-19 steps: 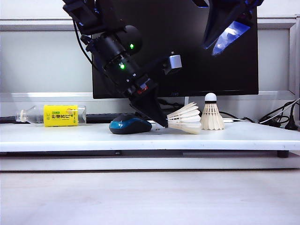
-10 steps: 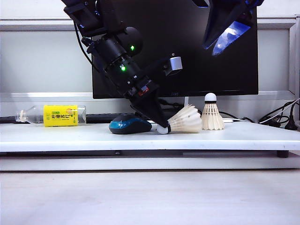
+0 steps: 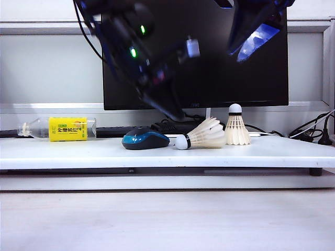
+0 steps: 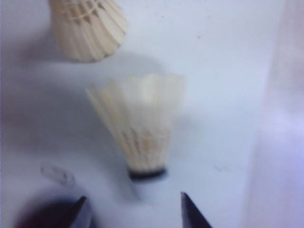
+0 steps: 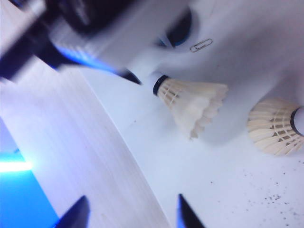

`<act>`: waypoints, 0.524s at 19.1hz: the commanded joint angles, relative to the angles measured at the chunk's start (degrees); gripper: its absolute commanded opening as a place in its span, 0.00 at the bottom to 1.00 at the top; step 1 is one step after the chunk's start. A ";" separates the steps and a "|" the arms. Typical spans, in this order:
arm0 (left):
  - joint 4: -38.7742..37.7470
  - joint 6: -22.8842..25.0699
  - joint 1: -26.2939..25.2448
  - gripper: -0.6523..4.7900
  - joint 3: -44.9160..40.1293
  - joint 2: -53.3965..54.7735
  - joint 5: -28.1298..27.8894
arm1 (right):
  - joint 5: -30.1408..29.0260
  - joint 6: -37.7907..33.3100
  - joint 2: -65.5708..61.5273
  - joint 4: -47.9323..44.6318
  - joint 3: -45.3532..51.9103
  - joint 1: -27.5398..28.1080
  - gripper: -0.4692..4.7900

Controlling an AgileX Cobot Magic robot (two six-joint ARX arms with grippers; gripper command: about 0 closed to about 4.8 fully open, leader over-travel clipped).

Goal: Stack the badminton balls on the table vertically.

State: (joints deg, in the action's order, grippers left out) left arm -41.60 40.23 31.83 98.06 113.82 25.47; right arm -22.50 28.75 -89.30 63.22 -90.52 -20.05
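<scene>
Two white feather badminton balls rest on the white table (image 3: 78,151). One lies on its side (image 3: 201,137) (image 4: 140,128) (image 5: 190,102), its cork pointing at the mouse. The other (image 3: 236,128) (image 4: 88,26) (image 5: 275,126) stands upright on its skirt just to the right, cork up. My left gripper (image 3: 175,112) (image 4: 133,197) hangs blurred above and left of the lying ball, open, nothing between its fingers. My right gripper (image 3: 251,36) (image 5: 132,199) stays high at the upper right before the monitor, open and empty.
A blue-black mouse (image 3: 145,139) sits just left of the lying ball's cork, with a paper clip (image 5: 201,45) beside it. A bottle with a yellow label (image 3: 67,128) lies far left. A dark monitor (image 3: 209,78) stands behind; cables (image 3: 314,133) trail at the right.
My left gripper has opened, let go of the lying ball's cork and risen up and to the left. The ball settled flat on the table. The right arm has kept still.
</scene>
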 commanded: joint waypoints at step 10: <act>-16.59 -19.67 -4.37 0.64 -0.55 -35.08 -5.22 | -6.58 11.39 0.33 4.15 -0.15 -1.05 0.54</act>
State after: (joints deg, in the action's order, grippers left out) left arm -54.92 21.28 27.79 97.91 80.20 20.36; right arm -28.51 37.91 -89.30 67.18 -90.52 -20.67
